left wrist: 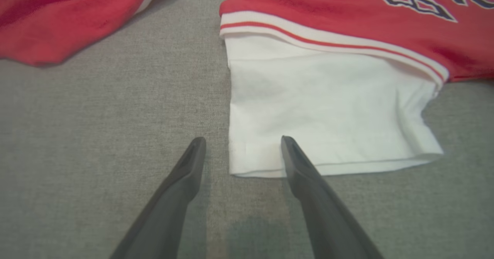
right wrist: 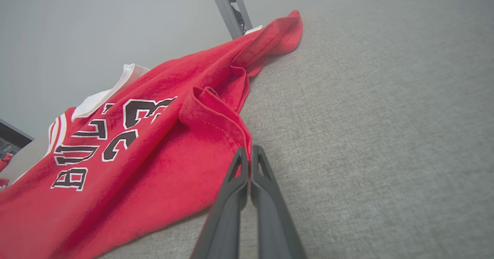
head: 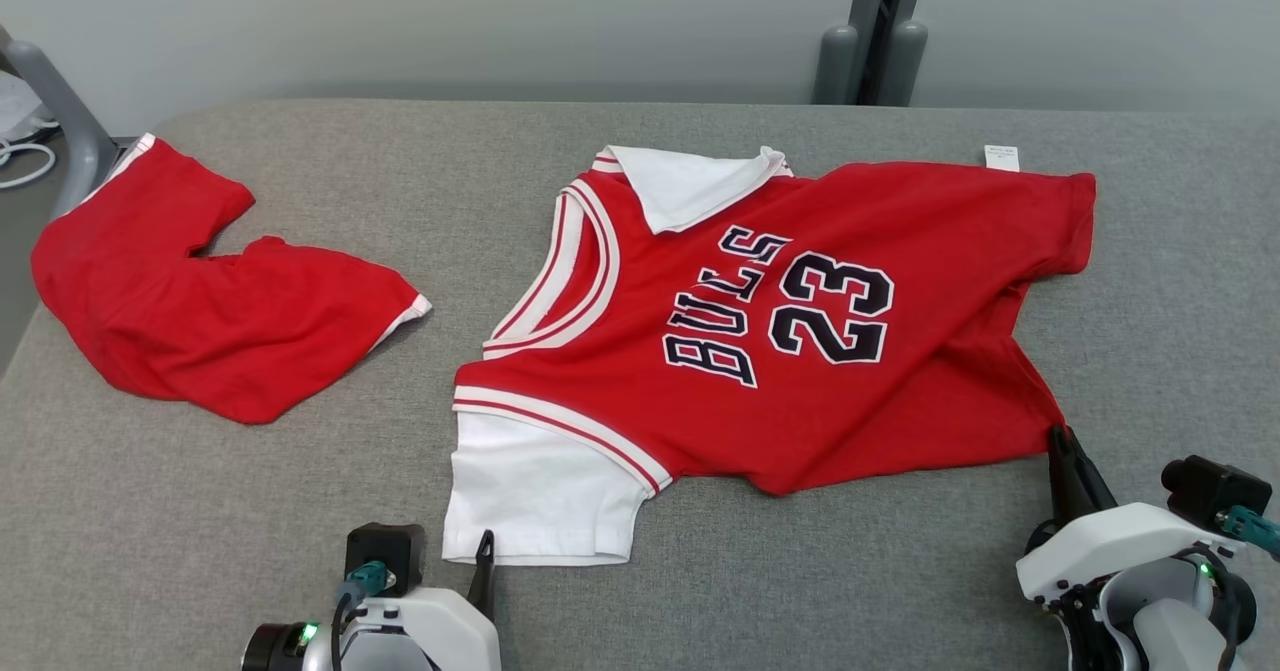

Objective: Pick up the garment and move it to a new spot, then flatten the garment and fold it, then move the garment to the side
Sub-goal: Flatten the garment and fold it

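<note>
Here, at the far left of the grey table [head: 200, 511], red shorts [head: 200, 321] lie crumpled, with a white-trimmed leg opening pointing toward the middle. Next, low in the head view, the left gripper [left wrist: 243, 140] hovers at the near edge with its fingers [left wrist: 185, 181] spread wide and holding nothing. In its wrist view one finger lies over the hem of the white sleeve [left wrist: 328, 108] and the other over bare cloth just beside it; whether either touches I cannot tell. That sleeve belongs to the jersey [head: 800, 351], which lies face up across the middle of the table, well apart from the shorts, its neck toward the left and its hem toward the right. Its other white sleeve [head: 690, 181] is folded over onto the body at the far side, and the lettering and the number 23 read sideways. The red body is rumpled along the near edge. A small white label [head: 1001, 157] sticks out at the far right corner. Behind the table a grey post [head: 880, 41] stands against the wall. At the right, the right gripper [right wrist: 250, 151] has its fingers pressed together on the near corner of the jersey's hem, which is bunched up into a small fold at the tips.
</note>
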Available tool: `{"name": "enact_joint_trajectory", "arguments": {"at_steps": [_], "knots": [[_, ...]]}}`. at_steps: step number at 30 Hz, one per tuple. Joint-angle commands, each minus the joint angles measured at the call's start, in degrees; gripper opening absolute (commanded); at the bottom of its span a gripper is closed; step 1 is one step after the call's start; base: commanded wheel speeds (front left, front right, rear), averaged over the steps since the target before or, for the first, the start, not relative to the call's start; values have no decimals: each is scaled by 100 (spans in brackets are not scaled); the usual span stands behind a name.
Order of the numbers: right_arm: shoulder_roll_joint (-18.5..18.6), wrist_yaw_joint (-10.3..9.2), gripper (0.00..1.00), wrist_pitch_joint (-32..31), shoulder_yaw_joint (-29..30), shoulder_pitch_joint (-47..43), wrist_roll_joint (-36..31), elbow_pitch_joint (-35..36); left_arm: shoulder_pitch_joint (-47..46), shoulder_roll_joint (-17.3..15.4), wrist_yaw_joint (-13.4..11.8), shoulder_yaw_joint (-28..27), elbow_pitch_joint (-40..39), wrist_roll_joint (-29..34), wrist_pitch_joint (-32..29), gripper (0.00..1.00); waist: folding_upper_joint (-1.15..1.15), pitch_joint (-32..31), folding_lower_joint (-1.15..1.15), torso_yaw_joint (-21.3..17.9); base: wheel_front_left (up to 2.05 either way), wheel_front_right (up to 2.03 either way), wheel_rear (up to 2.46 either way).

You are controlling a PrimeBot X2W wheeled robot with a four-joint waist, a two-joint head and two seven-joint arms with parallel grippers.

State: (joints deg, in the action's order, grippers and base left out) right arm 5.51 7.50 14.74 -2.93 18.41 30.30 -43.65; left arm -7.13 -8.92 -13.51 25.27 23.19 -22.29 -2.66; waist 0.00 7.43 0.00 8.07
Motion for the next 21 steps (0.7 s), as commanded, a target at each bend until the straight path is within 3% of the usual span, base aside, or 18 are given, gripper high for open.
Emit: {"name": "enact_joint_trajectory", "arguments": {"at_steps": [1,8,9,10,11,12,17,21], "knots": [[56,-2,0,54,-5,45,31,19,4,0,-31,-47,56,-84,-48,100,0,15,0,-18,0,0,0],[86,-2,0,53,-30,74,37,18,-104,76,50,-107,261,-248,16,100,0,46,0,-64,0,0,0],[87,-2,0,54,-32,71,37,15,-109,98,83,-117,296,-289,11,95,0,47,0,-66,0,0,0],[88,-2,0,54,-34,72,35,11,-117,118,112,-126,328,-345,19,69,0,47,0,-69,0,0,0],[90,-2,0,53,-37,72,32,5,-128,132,158,-133,349,-386,37,25,0,46,0,-71,0,0,0],[94,-2,0,53,-39,71,24,1,-141,145,189,-144,371,-424,69,0,0,44,0,-71,0,0,0],[103,-2,0,55,-38,57,-4,-15,-173,147,262,-167,398,-479,194,0,0,22,0,-70,0,0,0],[161,-2,0,58,-42,85,-32,225,-190,130,820,-307,-135,-874,541,0,0,-86,0,-127,0,0,0]]}}
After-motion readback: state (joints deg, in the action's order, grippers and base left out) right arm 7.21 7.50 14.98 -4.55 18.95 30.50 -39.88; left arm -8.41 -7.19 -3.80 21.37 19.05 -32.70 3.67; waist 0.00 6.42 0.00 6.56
